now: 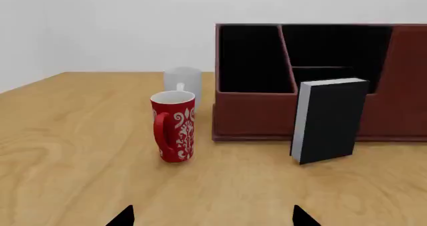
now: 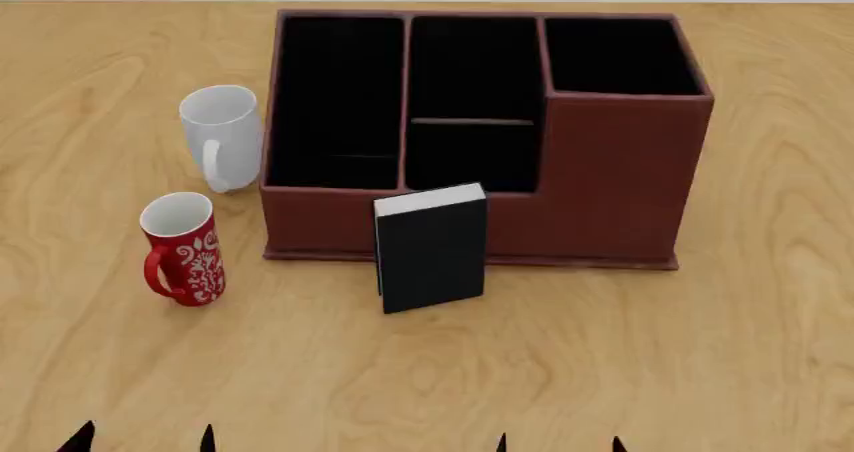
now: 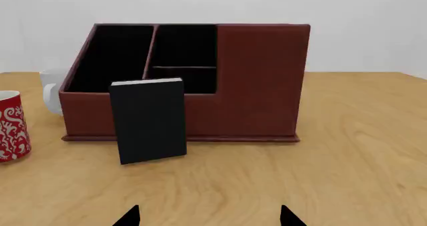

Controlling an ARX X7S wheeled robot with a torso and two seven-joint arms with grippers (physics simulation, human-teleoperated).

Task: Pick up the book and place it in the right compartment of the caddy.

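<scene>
**Book upright ahead of both sets of fingers, nothing grasped**

The book (image 2: 430, 248) stands on end on the tabletop (image 2: 694, 352), long axis vertical, leaning a little, its black cover facing the robot and its white page edges on top and along the side toward the mugs. It sits just in front of the caddy (image 2: 607, 187), at the low front wall; whether it touches that wall cannot be told.

Only the tips of the fingers show. In the head view the left fingers (image 2: 83, 437) and the right fingers (image 2: 618, 443) poke up at the near edge, each pair spread apart with bare tabletop between the tips (so both read as released and holding nothing). Each wrist view shows the same: two dark tips wide apart, nothing between them.

From the right fingers the book lies forward and off toward the left arm's side; from the left fingers it lies forward and off toward the right arm's side. It looks closer to the right pair, and the right compartment (image 2: 621, 57), the tall-walled one, lies beyond them too, so the right arm seems better placed.

A red mug (image 2: 183, 249) and a white mug (image 2: 223, 136) stand ahead of the left fingers, well clear of the book.

The pick has not begun.
</scene>
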